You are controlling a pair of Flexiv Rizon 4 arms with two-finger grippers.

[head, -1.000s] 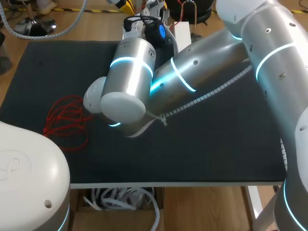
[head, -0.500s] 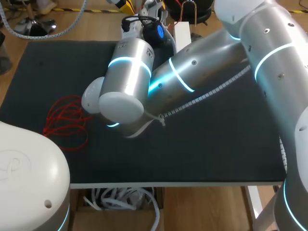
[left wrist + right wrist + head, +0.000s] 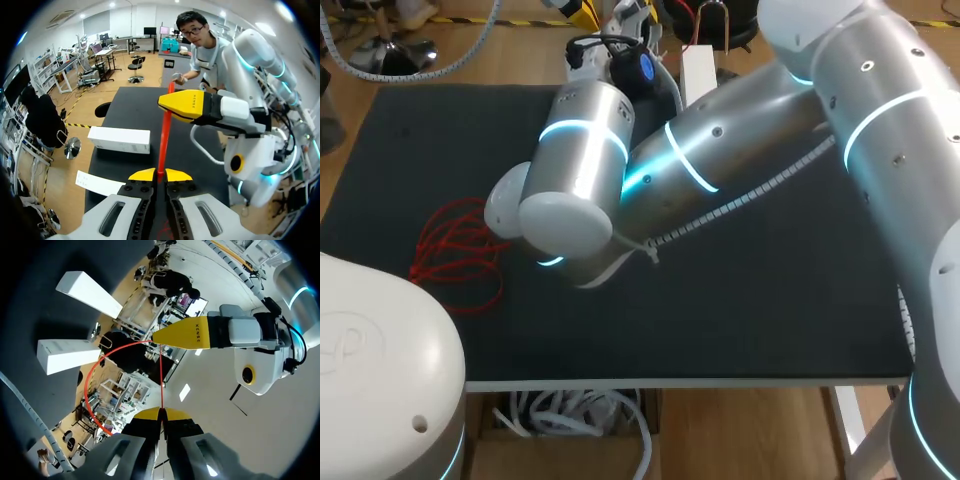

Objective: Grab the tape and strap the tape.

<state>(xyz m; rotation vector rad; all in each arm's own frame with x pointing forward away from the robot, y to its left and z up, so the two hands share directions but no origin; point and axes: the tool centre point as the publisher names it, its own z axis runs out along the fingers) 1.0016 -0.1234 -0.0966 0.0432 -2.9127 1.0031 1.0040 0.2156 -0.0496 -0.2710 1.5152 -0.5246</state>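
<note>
A thin red tape (image 3: 164, 135) runs taut between my two grippers. In the left wrist view my left gripper (image 3: 160, 175) is shut on its near end, and my right gripper (image 3: 187, 106) pinches it a short way ahead. From the right wrist, my right gripper (image 3: 161, 414) is shut on the tape (image 3: 161, 385), the left gripper (image 3: 182, 333) holds it ahead, and a slack red loop (image 3: 89, 385) curves off to the side. A loose heap of red tape (image 3: 460, 250) lies on the black table's left part. The top edge cuts off most of both grippers in the head view.
A white spiral-wrapped hose hangs along the right arm, over the black table. A long white box (image 3: 120, 140) and a second white box (image 3: 97, 182) sit at the table's far edge.
The right arm's elbow and wrist have shifted slightly to the left and toward the far edge. Both grippers stay shut on the tape; the red heap has not moved.
</note>
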